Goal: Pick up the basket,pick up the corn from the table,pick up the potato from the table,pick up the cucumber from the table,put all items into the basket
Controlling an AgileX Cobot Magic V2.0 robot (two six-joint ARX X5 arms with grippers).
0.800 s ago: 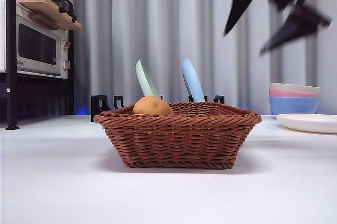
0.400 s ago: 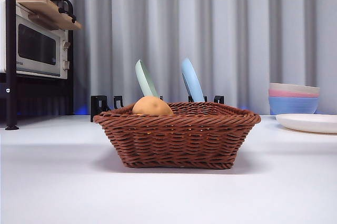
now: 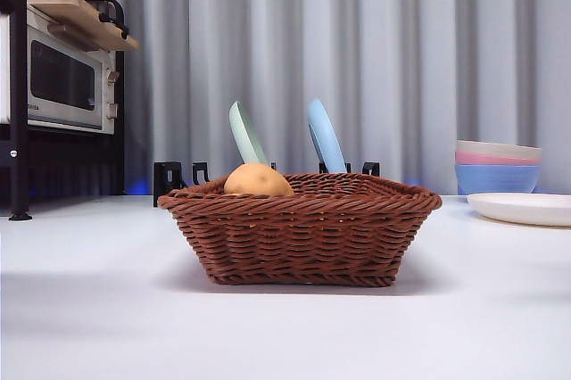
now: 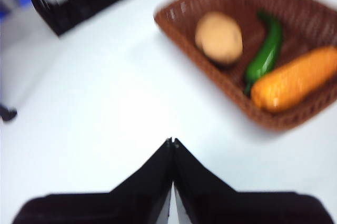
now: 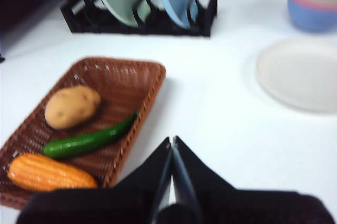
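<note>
The brown wicker basket [image 3: 301,230] stands on the white table in the front view. Inside it lie the potato [image 5: 72,107], the cucumber [image 5: 88,140] and the orange corn [image 5: 50,172]; the left wrist view shows the same potato [image 4: 219,38], cucumber [image 4: 266,53] and corn [image 4: 295,79] in the basket [image 4: 210,71]. From the front only the potato [image 3: 257,180] peeks above the rim. My left gripper [image 4: 171,142] is shut and empty, above bare table beside the basket. My right gripper [image 5: 171,141] is shut and empty, raised beside the basket's other side. Neither arm shows in the front view.
A black rack holds a green plate [image 3: 247,134] and a blue plate [image 3: 325,136] behind the basket. Stacked bowls [image 3: 498,167] and a white plate [image 3: 522,208] sit at the right. A microwave [image 3: 62,77] on a dark shelf stands at the left.
The dark arm at the front view's upper right a second ago has left that view. The basket and potato have not moved.
</note>
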